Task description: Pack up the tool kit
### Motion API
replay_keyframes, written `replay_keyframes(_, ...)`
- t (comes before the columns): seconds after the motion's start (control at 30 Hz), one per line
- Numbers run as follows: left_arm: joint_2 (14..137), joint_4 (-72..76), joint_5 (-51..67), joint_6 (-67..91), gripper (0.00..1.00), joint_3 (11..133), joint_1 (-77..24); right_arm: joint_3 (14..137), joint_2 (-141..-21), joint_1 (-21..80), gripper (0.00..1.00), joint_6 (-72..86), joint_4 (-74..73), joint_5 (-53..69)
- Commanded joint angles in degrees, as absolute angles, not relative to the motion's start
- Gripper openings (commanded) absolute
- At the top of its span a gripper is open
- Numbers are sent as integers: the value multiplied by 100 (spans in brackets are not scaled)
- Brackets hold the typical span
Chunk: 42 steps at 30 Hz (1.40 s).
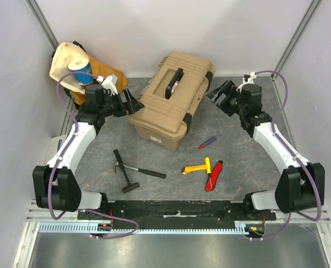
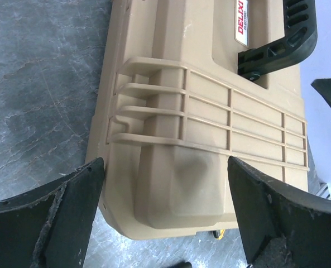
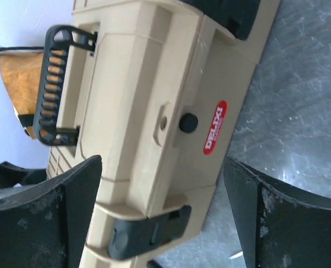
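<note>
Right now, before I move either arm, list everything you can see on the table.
toolbox: 1, tan with black handle and latches, lid shut, centre back of the table
hammers: 2, a black mallet and a claw hammer, front left, lying out on the table
screwdriver: 1, red and blue, just right of the toolbox's near corner
yellow tools: 2, yellow handles, front centre-right
knife: 1, red, beside the yellow tools on their right
cloth bag: 1, cream and orange-yellow, far left corner
table: 1, grey marbled top
left gripper: 1, black, open, at the toolbox's left end
right gripper: 1, black, open, at the toolbox's right end
</note>
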<state>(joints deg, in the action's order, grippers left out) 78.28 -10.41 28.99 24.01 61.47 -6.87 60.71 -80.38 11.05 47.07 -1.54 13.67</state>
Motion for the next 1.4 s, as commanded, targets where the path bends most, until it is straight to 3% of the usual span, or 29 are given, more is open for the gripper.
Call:
replay_keyframes(0.0, 7559, -1450, 2865, 2066, 96, 6196, -765, 5477, -7498, 1072, 98, 4464, -317, 1818)
replay_keyframes(0.3, 7673, -1337, 3532, 2530, 91, 5714, -747, 3473, -6434, 1301, 98, 5571, 1501, 2382)
replay_keyframes(0.67, 7524, -370, 4517, 3506, 86, 5080, -774, 2330, -6644, 1564, 98, 7399, 4067, 2224)
replay_keyframes(1.03, 7374, -184, 4088, 3630, 86, 4930, -773, 1758, -7276, 1564, 98, 8155, 5377, 1802)
replay_keyframes(1.37, 7418, -369, 3454, 4095, 86, 5098, -773, 1257, -8418, 1547, 98, 9843, 7881, 1389)
